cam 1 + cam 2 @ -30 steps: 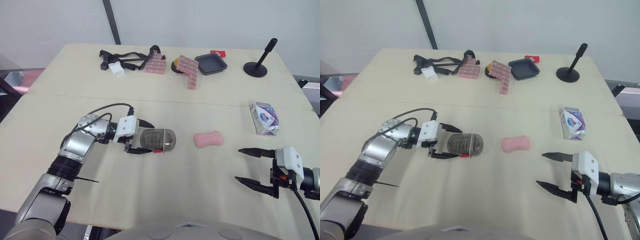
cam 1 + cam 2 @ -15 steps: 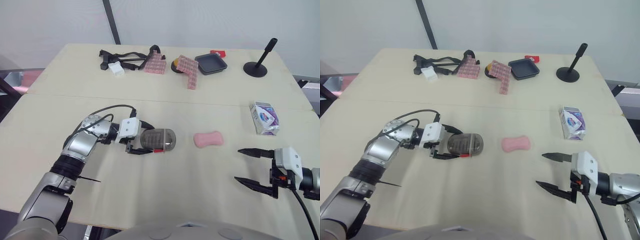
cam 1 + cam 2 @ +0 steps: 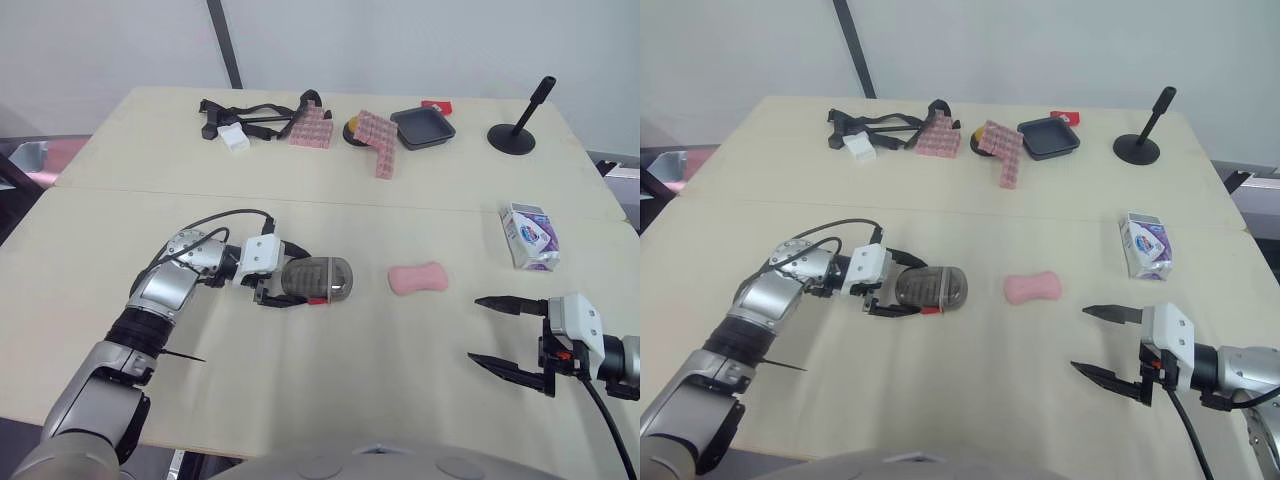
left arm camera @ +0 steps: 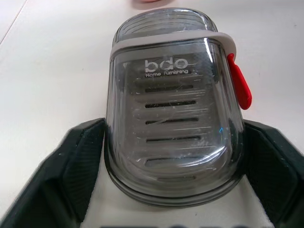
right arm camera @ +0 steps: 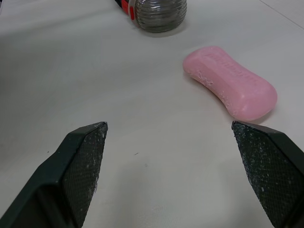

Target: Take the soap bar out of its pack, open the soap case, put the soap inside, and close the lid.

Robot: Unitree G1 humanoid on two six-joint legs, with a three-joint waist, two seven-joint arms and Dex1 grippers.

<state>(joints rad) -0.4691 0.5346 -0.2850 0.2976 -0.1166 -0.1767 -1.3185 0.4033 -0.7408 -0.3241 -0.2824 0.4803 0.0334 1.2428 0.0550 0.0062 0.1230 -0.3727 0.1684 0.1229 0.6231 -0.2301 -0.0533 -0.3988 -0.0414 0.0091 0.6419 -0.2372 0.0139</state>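
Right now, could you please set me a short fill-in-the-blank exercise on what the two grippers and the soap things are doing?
1. The left gripper holds the soap case, whose side latch is coloured ____.
2. The soap bar lies bare on the table, already ____ of its pack.
3. The right gripper is open and holds ____.

Missing words: red; out; nothing.
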